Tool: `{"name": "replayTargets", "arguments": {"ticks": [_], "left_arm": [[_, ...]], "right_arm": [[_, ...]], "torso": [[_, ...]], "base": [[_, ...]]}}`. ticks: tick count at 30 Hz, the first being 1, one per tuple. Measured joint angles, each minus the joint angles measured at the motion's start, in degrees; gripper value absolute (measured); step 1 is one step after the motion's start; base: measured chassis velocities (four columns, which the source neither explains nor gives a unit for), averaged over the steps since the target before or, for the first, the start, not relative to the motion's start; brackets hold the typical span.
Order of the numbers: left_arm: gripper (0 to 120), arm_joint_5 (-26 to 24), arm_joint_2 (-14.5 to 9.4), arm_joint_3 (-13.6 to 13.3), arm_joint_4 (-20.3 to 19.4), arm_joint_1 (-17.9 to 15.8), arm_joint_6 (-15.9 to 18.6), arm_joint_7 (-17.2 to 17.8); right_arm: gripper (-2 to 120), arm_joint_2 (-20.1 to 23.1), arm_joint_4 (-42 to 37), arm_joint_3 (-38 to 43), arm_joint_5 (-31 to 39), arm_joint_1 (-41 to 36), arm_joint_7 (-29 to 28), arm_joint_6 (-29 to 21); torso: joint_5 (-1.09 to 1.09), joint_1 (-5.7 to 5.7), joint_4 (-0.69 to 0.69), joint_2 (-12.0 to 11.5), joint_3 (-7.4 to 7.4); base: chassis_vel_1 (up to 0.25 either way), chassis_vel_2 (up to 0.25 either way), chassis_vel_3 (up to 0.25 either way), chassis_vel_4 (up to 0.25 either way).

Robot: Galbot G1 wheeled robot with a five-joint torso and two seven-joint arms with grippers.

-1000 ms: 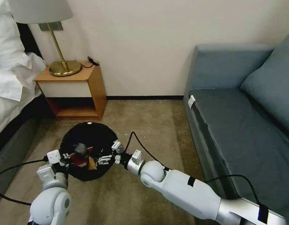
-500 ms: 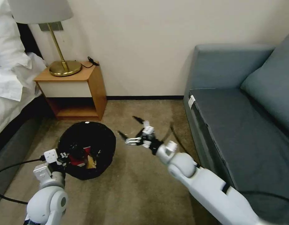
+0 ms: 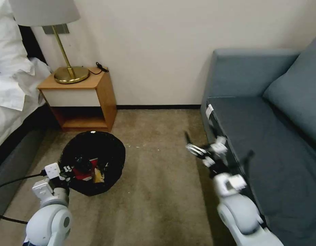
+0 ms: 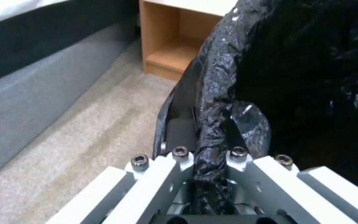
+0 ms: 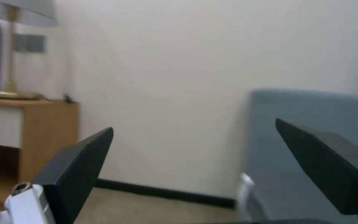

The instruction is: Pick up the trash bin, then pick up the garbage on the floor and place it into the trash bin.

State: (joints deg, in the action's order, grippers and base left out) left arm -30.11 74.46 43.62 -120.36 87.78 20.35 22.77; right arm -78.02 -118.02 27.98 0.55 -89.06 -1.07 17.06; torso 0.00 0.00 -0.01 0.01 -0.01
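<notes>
1. The trash bin (image 3: 93, 164) sits over the carpeted floor (image 3: 154, 191) in front of the wooden nightstand (image 3: 81, 99), toward the bed side of the room. Whether its base touches the carpet cannot be told.
2. The bin is tilted: its round mouth faces up and toward the robot, so its long axis leans back toward the nightstand and wall.
3. The crinkled black bag (image 4: 216, 93) lines the bin and folds over its rim.
4. The left gripper (image 3: 70, 169) is at the left edge of the rim. In the left wrist view its jaws are clamped on the rim, one on each side of the bag-covered wall, with bunched plastic pinched between them.
5. Inside the bin lie the garbage items: a red-white packet (image 3: 85, 173), a yellowish-brown scrap (image 3: 97, 176) just beside it, and a dark lump (image 3: 83, 164) above them that cannot be identified.
6. The right gripper (image 3: 195, 145) is raised in the air just beside the front edge of the blue-grey sofa (image 3: 267, 136), well apart from the bin.
7. Its jaws stand wide apart with nothing between them; in the right wrist view the two dark fingertips (image 5: 79, 168) frame the pale wall (image 5: 179, 77) and the sofa's arm.
8. A brass lamp (image 3: 67, 73) stands on the nightstand, and the bed (image 3: 11, 99) with white linen lies along the left.
</notes>
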Motion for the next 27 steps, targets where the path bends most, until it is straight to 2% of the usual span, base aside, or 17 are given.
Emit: {"name": "replayTargets", "arguments": {"ticks": [4,6,7,9,12,14,15,16,18,19,22,27], "left_arm": [[3,-0.5,0.0,0.1,-0.4,0.1,-0.1,0.2],[3,-1.1,0.2,0.3,-0.6,0.3,-0.6,0.6],[3,-1.1,0.2,0.3,-0.6,0.3,-0.6,0.6],[3,-2.0,0.5,0.3,-0.6,0.8,-1.2,1.5],[3,-3.2,1.0,0.2,-0.6,1.0,-1.7,2.9],[3,-8.8,1.6,0.3,-0.4,-0.4,-1.9,8.3],[3,-13.6,1.8,0.6,-0.2,-1.2,-1.9,11.4],[3,-13.6,1.8,0.6,-0.2,-1.2,-1.9,11.4],[3,-22.8,1.9,1.2,0.7,-2.5,-1.9,15.9],[3,-22.8,1.9,1.2,0.7,-2.5,-1.9,15.9],[3,-31.9,1.9,1.7,3.2,-3.9,-2.0,21.6],[3,-35.1,2.0,1.6,6.0,-4.6,-2.0,26.3]], "right_arm": [[100,-1.7,-1.1,1.7,-0.4,-4.5,-0.4,2.0],[100,-3.3,-1.8,2.8,-0.4,-8.8,-1.3,5.0],[100,-3.3,-1.8,2.8,-0.4,-8.8,-1.3,5.0],[100,-5.3,-1.6,3.3,-1.1,-10.3,-2.6,9.0],[100,-6.6,-1.9,3.2,-2.6,-10.3,-2.8,9.6],[100,-7.8,-2.5,2.5,-4.5,-9.9,-3.2,9.4],[100,-8.4,-2.7,2.1,-5.0,-9.9,-3.5,9.2],[100,-8.4,-2.7,2.1,-5.0,-9.9,-3.5,9.2],[100,-9.2,-2.8,1.5,-5.3,-9.7,-3.8,9.1],[100,-9.2,-2.8,1.5,-5.3,-9.7,-3.8,9.1],[100,-9.9,-2.8,1.0,-5.8,-9.6,-4.1,9.4],[100,-10.5,-2.8,0.6,-6.4,-9.6,-5.1,9.4]], "torso": [[-0.01,0.00,0.00,0.0,0.00],[-0.01,0.00,0.00,0.0,0.00],[-0.01,0.00,0.00,0.0,0.00],[-0.01,0.00,0.02,0.0,0.00],[0.00,0.00,0.02,0.0,0.00],[0.00,0.00,0.02,0.0,0.00],[0.00,0.00,0.02,0.0,0.01],[0.00,0.00,0.02,0.0,0.01],[-0.01,0.00,0.02,0.0,0.01],[-0.01,0.00,0.02,0.0,0.01],[0.00,0.00,0.02,0.0,0.01],[-0.01,0.00,0.01,0.0,0.01]], "base": [[0.000,0.000,0.000,0.000],[0.000,0.000,0.000,0.000],[0.000,0.000,0.000,0.000],[0.000,0.000,0.000,0.000],[0.000,0.000,0.000,0.000],[0.000,0.000,0.000,0.000],[0.000,0.000,0.000,0.000],[0.000,0.000,0.000,0.000],[0.000,0.000,0.000,0.000],[0.000,0.000,0.000,0.000],[0.000,0.000,0.000,0.000],[0.000,0.000,0.000,0.000]]}}
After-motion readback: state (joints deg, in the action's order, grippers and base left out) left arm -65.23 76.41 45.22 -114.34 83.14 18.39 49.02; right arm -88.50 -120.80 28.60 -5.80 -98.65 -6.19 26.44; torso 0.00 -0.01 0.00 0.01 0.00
